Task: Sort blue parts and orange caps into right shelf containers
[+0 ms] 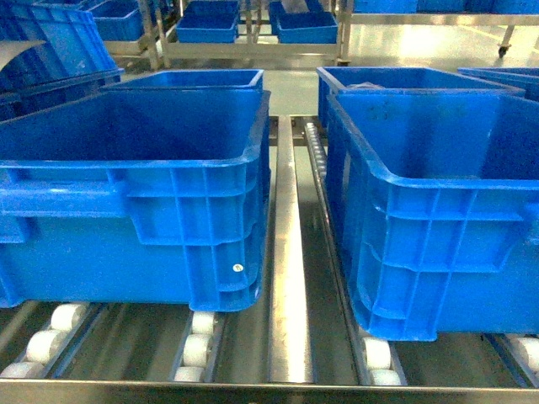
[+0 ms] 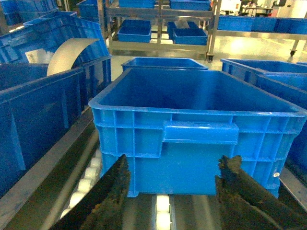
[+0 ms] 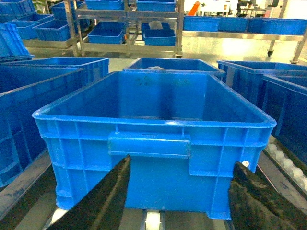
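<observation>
Two right shelf containers stand side by side on the shelf's roller rails (image 1: 195, 345), one to the left (image 1: 126, 210) and one to the right (image 1: 438, 210). What shows of their insides is bare. No blue parts or orange caps are in view. Neither gripper shows in the head view. In the left wrist view my left gripper (image 2: 176, 163) is open, low in front of the left container (image 2: 199, 124), with nothing between its fingers. My right gripper (image 3: 181, 164) is also open and empty, facing the handle ledge of the right container (image 3: 153, 124).
A steel divider rail (image 1: 289, 252) runs between the two crates, and the shelf's flat front lip (image 1: 269, 391) lies closest to me. More blue crates (image 1: 189, 80) stand behind and on racks (image 1: 253, 25) across the floor. A curved grey sheet (image 2: 72, 52) rests in a crate at the left.
</observation>
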Controlling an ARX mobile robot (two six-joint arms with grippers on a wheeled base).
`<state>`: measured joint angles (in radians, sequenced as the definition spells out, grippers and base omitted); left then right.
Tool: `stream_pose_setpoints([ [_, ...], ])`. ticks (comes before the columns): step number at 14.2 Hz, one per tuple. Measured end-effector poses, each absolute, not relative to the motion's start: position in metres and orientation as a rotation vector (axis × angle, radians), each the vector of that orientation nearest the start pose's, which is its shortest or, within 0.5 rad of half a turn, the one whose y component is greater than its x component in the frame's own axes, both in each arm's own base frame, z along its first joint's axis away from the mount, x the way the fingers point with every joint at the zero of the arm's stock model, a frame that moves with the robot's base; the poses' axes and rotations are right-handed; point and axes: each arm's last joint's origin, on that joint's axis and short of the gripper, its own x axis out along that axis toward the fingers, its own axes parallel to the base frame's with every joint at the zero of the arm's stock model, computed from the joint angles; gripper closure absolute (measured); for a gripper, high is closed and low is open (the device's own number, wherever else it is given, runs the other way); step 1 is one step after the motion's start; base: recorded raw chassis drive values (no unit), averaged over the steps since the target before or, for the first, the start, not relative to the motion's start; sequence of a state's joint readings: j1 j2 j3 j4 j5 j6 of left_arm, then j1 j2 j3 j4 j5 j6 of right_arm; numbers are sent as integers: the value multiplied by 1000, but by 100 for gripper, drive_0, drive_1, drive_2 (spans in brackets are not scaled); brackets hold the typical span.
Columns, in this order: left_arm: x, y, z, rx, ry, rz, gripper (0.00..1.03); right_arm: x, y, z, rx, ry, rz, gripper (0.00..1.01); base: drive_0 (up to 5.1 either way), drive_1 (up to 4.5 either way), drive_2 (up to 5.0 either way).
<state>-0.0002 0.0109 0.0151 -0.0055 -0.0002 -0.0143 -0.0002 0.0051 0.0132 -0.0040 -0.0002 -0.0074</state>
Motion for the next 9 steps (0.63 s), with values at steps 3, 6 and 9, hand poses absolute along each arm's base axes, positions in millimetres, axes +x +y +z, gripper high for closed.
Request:
stream_pose_setpoints([
  [3, 97, 0, 167, -14, 1, 0, 5, 97, 0, 167, -7, -4, 0, 2, 0, 0, 0],
  [6, 97, 0, 167, -13, 1, 0, 5, 97, 0, 167, -7, -4, 0, 3, 0, 0, 0],
  [9, 97, 0, 167, -13, 1, 0, 5, 97, 0, 167, -7, -4, 0, 3, 0, 0, 0],
])
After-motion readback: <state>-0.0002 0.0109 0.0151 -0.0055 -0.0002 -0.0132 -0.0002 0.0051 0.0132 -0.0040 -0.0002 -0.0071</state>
